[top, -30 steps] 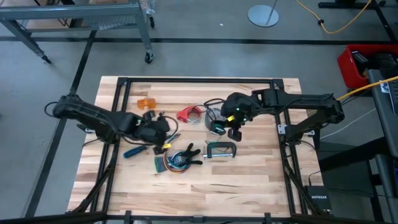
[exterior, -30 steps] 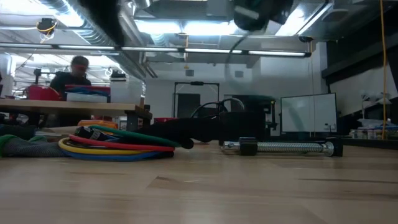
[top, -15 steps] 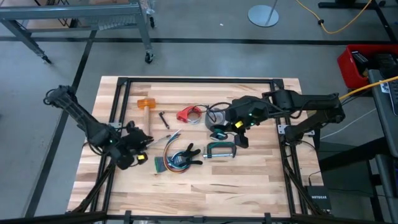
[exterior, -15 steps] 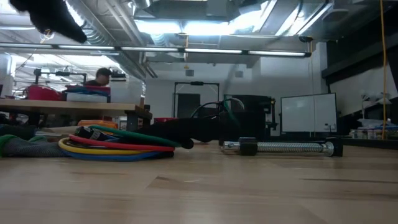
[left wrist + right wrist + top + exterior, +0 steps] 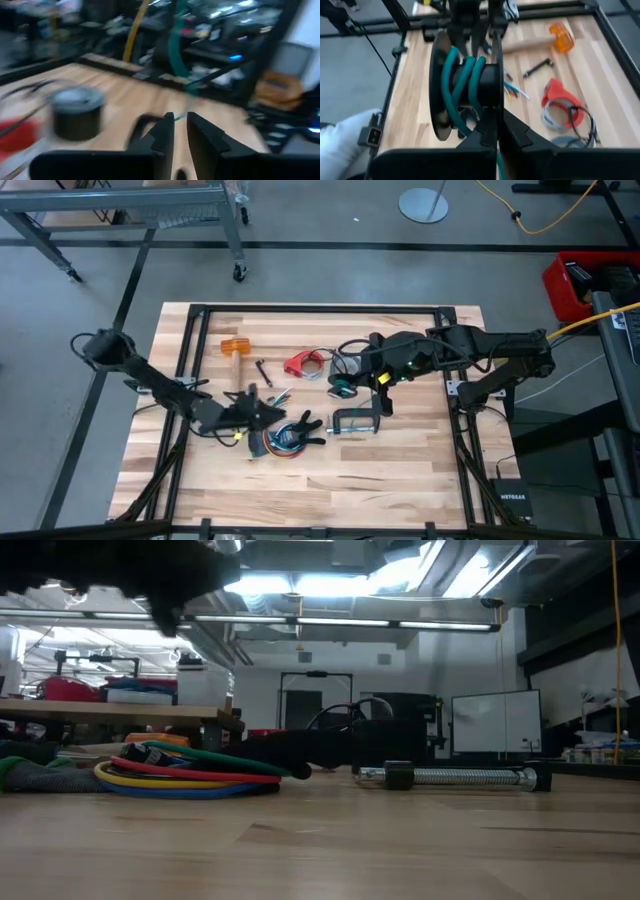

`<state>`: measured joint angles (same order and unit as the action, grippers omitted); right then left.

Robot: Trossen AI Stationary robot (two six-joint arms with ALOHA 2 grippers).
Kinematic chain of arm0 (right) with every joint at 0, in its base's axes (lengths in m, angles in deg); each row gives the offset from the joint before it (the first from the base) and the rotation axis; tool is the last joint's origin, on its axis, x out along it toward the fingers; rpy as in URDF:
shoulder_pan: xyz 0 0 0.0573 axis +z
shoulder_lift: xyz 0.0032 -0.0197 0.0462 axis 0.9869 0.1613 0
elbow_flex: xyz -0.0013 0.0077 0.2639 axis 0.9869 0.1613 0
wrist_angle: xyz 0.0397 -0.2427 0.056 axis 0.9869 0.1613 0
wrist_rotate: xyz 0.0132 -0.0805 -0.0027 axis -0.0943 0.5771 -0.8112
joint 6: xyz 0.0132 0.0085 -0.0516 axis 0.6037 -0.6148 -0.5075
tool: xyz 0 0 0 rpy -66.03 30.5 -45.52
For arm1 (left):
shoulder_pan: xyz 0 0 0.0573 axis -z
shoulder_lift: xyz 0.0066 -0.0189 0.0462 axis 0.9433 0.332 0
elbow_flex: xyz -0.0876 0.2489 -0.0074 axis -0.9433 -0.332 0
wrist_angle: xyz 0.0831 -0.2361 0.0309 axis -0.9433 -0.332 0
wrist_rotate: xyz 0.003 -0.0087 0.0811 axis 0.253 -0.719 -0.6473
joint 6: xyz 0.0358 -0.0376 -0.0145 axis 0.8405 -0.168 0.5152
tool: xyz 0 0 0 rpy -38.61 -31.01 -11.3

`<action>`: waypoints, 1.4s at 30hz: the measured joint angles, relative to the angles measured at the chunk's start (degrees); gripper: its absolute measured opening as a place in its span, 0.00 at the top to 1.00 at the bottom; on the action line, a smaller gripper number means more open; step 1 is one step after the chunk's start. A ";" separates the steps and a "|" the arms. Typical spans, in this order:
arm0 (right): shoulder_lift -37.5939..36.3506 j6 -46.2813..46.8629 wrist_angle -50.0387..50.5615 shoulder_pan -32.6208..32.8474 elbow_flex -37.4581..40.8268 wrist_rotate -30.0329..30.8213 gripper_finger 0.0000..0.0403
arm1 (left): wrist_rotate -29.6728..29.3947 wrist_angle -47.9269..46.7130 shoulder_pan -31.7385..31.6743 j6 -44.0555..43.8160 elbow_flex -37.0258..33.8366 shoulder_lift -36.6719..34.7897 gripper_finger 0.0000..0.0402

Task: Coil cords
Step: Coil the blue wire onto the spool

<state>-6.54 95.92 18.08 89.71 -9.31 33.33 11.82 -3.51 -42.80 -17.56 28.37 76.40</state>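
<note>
The looped multicoloured cords (image 5: pixel 275 442) (image 5: pixel 190 775) lie on a grey and black work glove near the table's middle. A thin dark cord (image 5: pixel 345 355) lies by a small red piece (image 5: pixel 303 363) (image 5: pixel 560 95). My right gripper (image 5: pixel 345 387) (image 5: pixel 496 117) hangs above the table's middle, shut on a black spool (image 5: pixel 465 85) wound with teal cord (image 5: pixel 462 75). My left gripper (image 5: pixel 262 405) (image 5: pixel 180 120) points level toward the table's right, just left of the multicoloured cords. Its fingers stand a narrow gap apart, with a thin teal strand (image 5: pixel 172 116) at their tips. My left gripper: I cannot tell whether the teal strand at its fingertips touches them. My right gripper pinches the rim of one spool flange (image 5: pixel 492 100) between its two shut fingers, coming at it slanting from above. The spool is lifted clear of the table with its axis about level, and a teal tail (image 5: pixel 498 165) hangs below it.
An orange-headed mallet (image 5: pixel 233 350), a black hex key (image 5: pixel 263 370) and a steel C-clamp (image 5: pixel 355 420) (image 5: pixel 450 777) lie around the cords. A grey roll (image 5: pixel 75 112) stands by the red piece. Black frame rails (image 5: pixel 190 310) border the table.
My left gripper pointed down over the tools, drew back toward the table's near-left, then swung forward to the right. It has kept its height and tipped up to level. My right gripper has risen a little with the spool. The multicoloured cords have not moved.
</note>
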 joint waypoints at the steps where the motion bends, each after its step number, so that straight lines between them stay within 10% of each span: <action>1: 0.00 -0.04 -0.80 0.00 0.00 0.02 0.99 | 2.52 2.50 -0.79 0.91 0.62 1.89 0.88; 16: 0.98 -3.05 -6.60 0.00 -0.07 1.63 0.99 | 5.87 5.72 -8.24 25.51 20.03 22.27 0.71; 42: 0.98 -4.52 -13.00 0.00 -0.04 5.02 0.99 | 7.20 4.71 -10.17 15.23 20.56 22.37 0.73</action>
<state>-5.56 91.40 5.08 89.71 -9.35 38.36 19.01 1.20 -52.96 -2.33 48.94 98.78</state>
